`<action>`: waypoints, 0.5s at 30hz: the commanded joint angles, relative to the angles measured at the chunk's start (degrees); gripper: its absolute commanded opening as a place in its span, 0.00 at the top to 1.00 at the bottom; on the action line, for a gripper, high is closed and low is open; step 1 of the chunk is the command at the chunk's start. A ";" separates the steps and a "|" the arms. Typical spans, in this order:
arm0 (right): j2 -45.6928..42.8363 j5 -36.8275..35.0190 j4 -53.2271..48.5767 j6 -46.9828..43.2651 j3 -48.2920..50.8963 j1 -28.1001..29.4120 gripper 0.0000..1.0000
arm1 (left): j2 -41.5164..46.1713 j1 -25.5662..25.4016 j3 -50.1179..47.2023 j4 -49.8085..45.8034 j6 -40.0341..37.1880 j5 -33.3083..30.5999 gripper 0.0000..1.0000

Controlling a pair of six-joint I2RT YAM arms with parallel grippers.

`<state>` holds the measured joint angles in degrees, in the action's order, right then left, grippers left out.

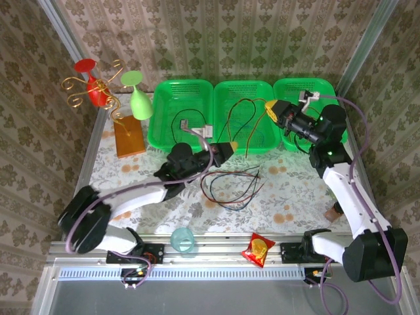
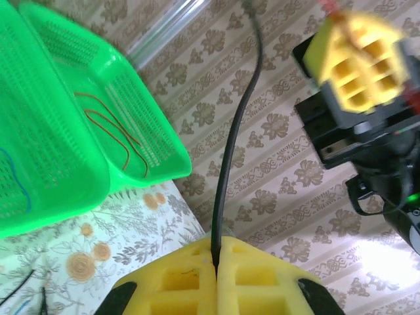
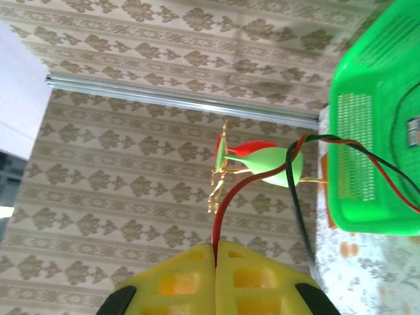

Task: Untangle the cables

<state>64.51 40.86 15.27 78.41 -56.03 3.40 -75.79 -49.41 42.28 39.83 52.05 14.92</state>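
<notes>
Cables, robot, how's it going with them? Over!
Left end effector shut on black cable. Right end effector shut on red cable. More cables looped on table. Green baskets close behind.

Green baskets: three in a row at the far edge: left basket point(image 1: 157, 113), middle basket point(image 1: 244, 84), right basket point(image 1: 305, 83).
Goblets: two, far left: red goblet point(image 1: 97, 93), green goblet point(image 1: 140, 104).
Wooden stand point(image 1: 129, 136): one.
Teal cup point(image 1: 183, 240): one, near edge.
Snack packet point(image 1: 257, 249): one, near edge.
Grippers: two: left gripper point(image 1: 223, 151), right gripper point(image 1: 272, 108).
Cables point(image 1: 236, 174): black, red and dark blue strands overlapping; exact number can't be told.
</notes>
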 commanded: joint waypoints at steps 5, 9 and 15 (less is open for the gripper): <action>-6.22 -3.82 -25.58 -22.45 -5.60 -4.32 1.00 | 18.32 1.60 8.91 -53.03 -16.78 -17.65 1.00; -7.51 -4.42 -36.17 -32.56 -7.90 -4.98 1.00 | 23.00 1.83 16.98 -71.39 -20.99 -30.97 1.00; -9.85 -14.33 -51.51 -47.15 -10.74 -5.03 1.00 | 27.29 3.08 22.64 -80.38 -26.93 -40.76 1.00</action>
<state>56.84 35.11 -24.25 42.87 -64.20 -1.08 -50.00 -47.44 62.65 -28.82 30.94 -15.86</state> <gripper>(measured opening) 0.065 0.043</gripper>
